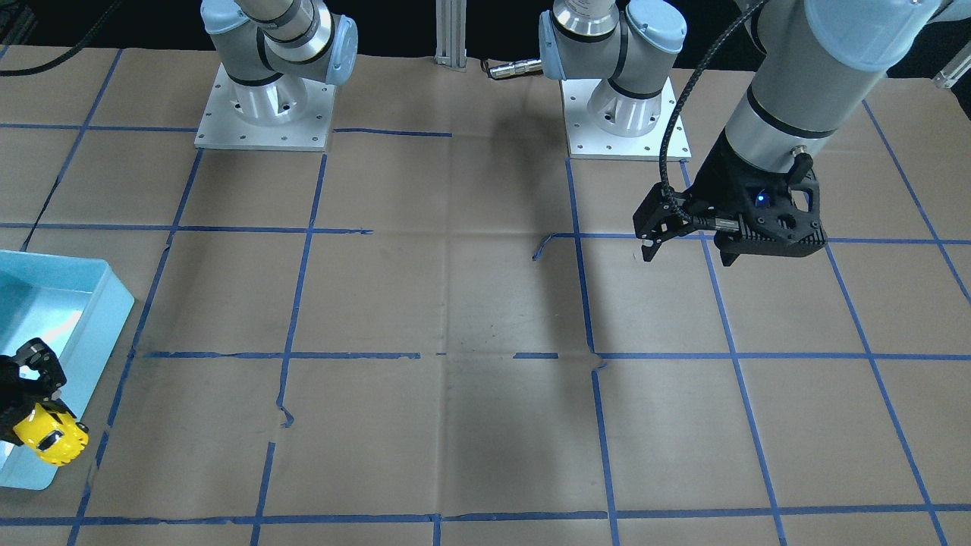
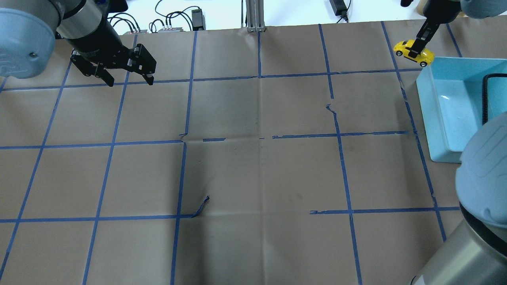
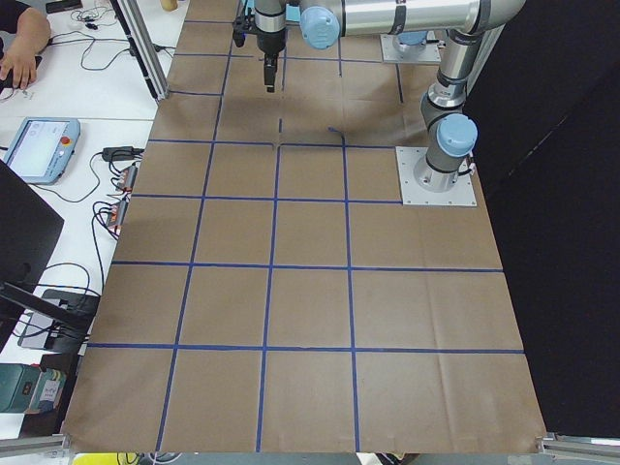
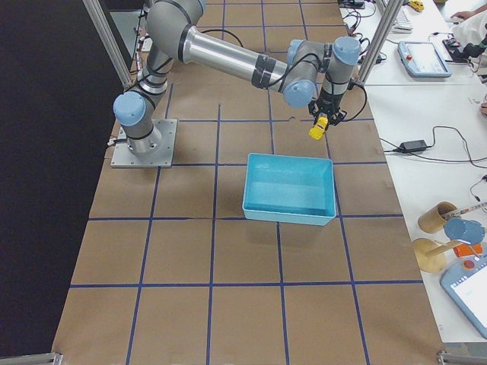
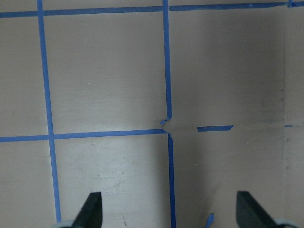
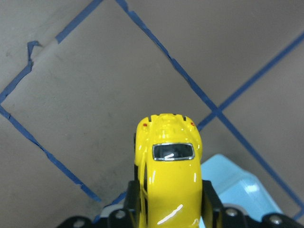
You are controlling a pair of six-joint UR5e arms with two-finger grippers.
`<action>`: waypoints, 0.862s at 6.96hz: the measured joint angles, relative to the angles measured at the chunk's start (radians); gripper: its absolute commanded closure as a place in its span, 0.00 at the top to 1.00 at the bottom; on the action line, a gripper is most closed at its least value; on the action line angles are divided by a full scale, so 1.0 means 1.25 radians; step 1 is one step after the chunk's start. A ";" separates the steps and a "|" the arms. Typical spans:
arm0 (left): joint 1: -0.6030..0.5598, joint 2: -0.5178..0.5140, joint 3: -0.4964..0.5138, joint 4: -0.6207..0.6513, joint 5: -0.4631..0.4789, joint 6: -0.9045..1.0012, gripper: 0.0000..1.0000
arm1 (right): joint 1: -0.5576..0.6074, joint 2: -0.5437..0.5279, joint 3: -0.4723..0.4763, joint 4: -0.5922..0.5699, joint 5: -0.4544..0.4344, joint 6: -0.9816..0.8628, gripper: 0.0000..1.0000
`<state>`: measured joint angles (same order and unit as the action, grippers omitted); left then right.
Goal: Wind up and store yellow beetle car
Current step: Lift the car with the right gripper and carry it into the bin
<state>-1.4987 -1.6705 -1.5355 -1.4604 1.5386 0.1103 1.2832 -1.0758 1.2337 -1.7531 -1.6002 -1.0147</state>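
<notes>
My right gripper (image 2: 416,48) is shut on the yellow beetle car (image 2: 413,52), which hangs in the air just outside a corner of the light blue bin (image 2: 431,114). In the right wrist view the yellow beetle car (image 6: 168,175) fills the space between the black fingers (image 6: 211,202), with a corner of the bin (image 6: 237,187) below it. The front view shows the car (image 1: 49,434) at the bin's (image 1: 98,303) outer edge. My left gripper (image 2: 130,82) hovers open and empty over bare paper at the right of the front view, also seen as the left gripper (image 1: 689,256).
Brown paper with a blue tape grid covers the table. The two arm bases (image 1: 264,114) (image 1: 623,117) stand at the robot's side. Off the table's edge lie cables, a pendant (image 3: 39,147) and a person's hand (image 3: 19,63).
</notes>
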 measured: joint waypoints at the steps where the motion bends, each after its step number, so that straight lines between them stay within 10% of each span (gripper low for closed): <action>1: 0.000 0.000 0.000 0.000 0.000 0.002 1.00 | -0.024 -0.020 0.003 0.021 -0.014 0.137 0.09; 6: 0.000 -0.001 0.001 0.001 0.000 0.005 1.00 | -0.166 -0.044 0.037 0.062 -0.050 0.375 0.09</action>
<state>-1.4987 -1.6720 -1.5342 -1.4588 1.5386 0.1164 1.0757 -1.1309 1.2799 -1.6757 -1.6632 -0.5460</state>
